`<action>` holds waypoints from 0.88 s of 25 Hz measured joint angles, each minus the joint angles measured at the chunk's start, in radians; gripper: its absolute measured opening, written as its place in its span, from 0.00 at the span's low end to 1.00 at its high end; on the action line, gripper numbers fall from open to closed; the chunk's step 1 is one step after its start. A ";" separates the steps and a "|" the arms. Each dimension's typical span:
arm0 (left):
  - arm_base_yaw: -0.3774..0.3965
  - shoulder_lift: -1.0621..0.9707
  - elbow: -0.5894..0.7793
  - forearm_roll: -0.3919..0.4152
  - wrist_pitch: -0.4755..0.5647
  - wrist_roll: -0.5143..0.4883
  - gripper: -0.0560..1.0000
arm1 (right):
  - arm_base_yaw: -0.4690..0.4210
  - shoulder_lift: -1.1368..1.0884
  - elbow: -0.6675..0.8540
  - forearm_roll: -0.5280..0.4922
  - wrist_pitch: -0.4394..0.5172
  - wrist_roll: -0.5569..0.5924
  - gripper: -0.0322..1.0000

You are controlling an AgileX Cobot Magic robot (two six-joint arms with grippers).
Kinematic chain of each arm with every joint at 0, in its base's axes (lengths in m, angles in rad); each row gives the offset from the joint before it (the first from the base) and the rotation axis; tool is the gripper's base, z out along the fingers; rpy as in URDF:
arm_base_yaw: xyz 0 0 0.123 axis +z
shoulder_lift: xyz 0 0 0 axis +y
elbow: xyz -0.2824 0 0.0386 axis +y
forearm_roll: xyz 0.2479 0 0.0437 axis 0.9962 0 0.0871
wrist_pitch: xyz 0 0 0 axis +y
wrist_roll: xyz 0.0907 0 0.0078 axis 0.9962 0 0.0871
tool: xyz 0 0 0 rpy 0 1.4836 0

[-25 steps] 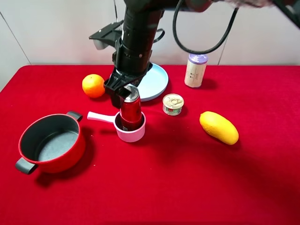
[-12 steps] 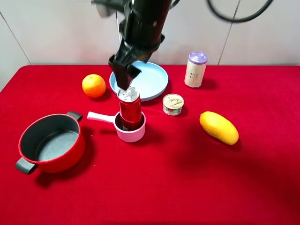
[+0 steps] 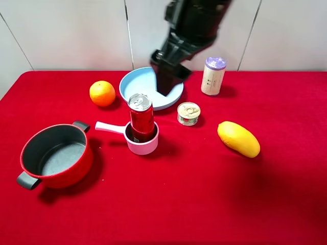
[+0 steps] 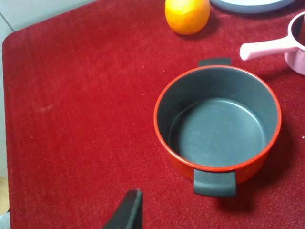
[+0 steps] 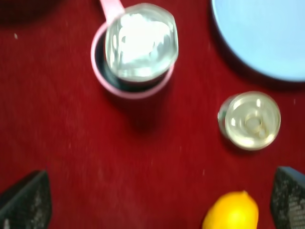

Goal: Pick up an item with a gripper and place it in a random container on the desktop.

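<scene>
The tall red drink can [image 3: 141, 117] stands upright inside the small pink saucepan [image 3: 148, 146] on the red desktop [image 3: 204, 194]. My right gripper [image 3: 170, 84] hangs above the desktop, to the right of the can, apart from it, open and empty. In the right wrist view the can's silver top [image 5: 140, 40] fills the saucepan [image 5: 101, 71], and the two black fingertips [image 5: 28, 200] stand far apart at the frame's corners. The left wrist view shows one black fingertip [image 4: 127, 210] and the saucepan's handle [image 4: 267, 46].
A red two-handled pot [image 3: 76, 168] sits front left, also in the left wrist view [image 4: 214, 168]. An orange [image 3: 101, 93], a blue plate [image 3: 137, 84], a short gold-lidded tin [image 3: 188, 113], a yellow mango [image 3: 238, 138] and a white purple-capped bottle [image 3: 213, 75] surround the saucepan.
My right gripper has let go of the can, risen and moved to the right. The can stays upright in the saucepan.
</scene>
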 joint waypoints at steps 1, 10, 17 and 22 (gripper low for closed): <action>0.000 0.000 0.000 0.000 0.000 0.000 0.99 | 0.000 -0.024 0.029 -0.009 0.000 0.012 0.70; 0.000 0.000 0.000 0.000 0.000 0.000 0.99 | 0.000 -0.278 0.327 -0.054 -0.026 0.101 0.70; 0.000 0.000 0.000 0.000 0.000 0.000 0.99 | 0.000 -0.467 0.514 -0.117 -0.037 0.185 0.70; 0.000 0.000 0.000 0.000 0.000 0.000 0.99 | 0.000 -0.597 0.621 -0.133 -0.063 0.254 0.70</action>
